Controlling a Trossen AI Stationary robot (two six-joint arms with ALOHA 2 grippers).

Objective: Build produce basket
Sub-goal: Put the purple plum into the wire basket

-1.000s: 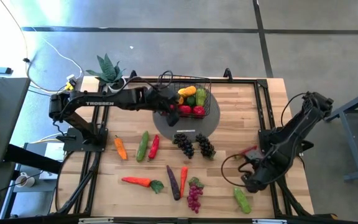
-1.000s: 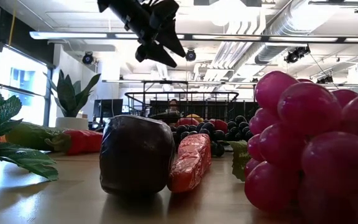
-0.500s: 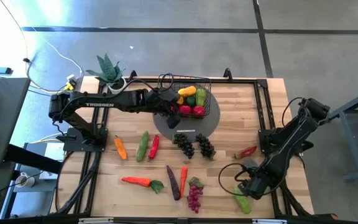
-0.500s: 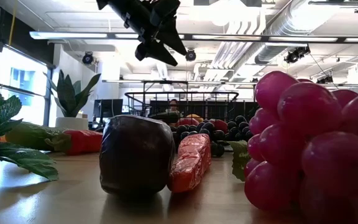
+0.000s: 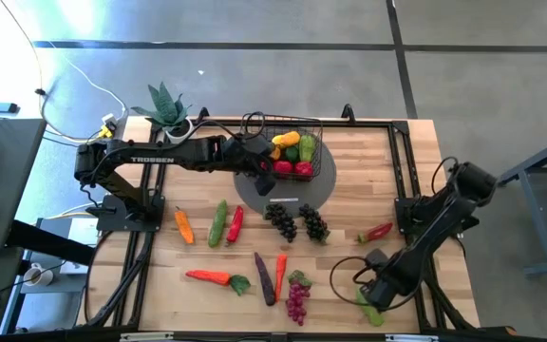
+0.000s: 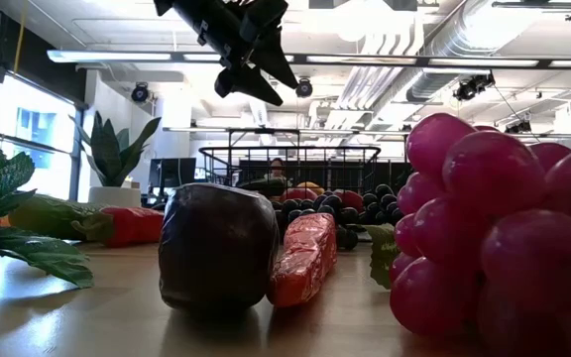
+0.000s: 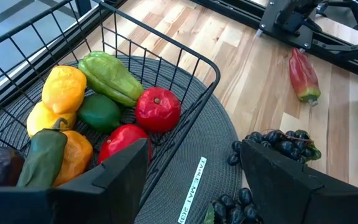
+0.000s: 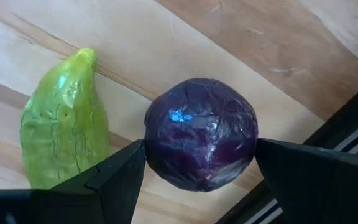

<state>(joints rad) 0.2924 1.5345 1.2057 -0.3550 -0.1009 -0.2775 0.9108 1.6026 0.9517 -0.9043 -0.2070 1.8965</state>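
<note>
The black wire basket (image 5: 297, 150) stands on a grey round mat (image 5: 323, 186) at the table's far middle and holds yellow, green, orange and red produce (image 7: 104, 112). My left gripper (image 7: 194, 163) hovers open above the basket's near rim with nothing between its fingers. More produce lies loose on the table's near half. My right gripper (image 8: 201, 158) is low over the near right corner, pointing steeply down. A round purple cabbage (image 8: 201, 134) sits between its fingers, beside a pale green vegetable (image 8: 64, 121). My right gripper has the purple cabbage between its two fingers, whose tips meet its two opposite sides (image 8: 151, 146) about halfway round. The fingers come from above, pointing steeply down. I cannot tell whether the cabbage rests on the wood or hangs just clear of it.
Carrots (image 5: 209, 277), a cucumber (image 5: 218, 222), peppers (image 5: 378, 231), an eggplant (image 5: 265, 278) and grape bunches (image 5: 296, 224) lie on the near half. A potted spiky plant (image 5: 164, 104) stands at the far left. Black rails (image 5: 405, 180) run along the table's sides.
My right gripper has sunk toward the table and moved toward the near edge, closing in on the pale green vegetable and tipping more steeply down. The red pepper it partly hid now shows whole behind it. My left gripper has stayed over the basket.
</note>
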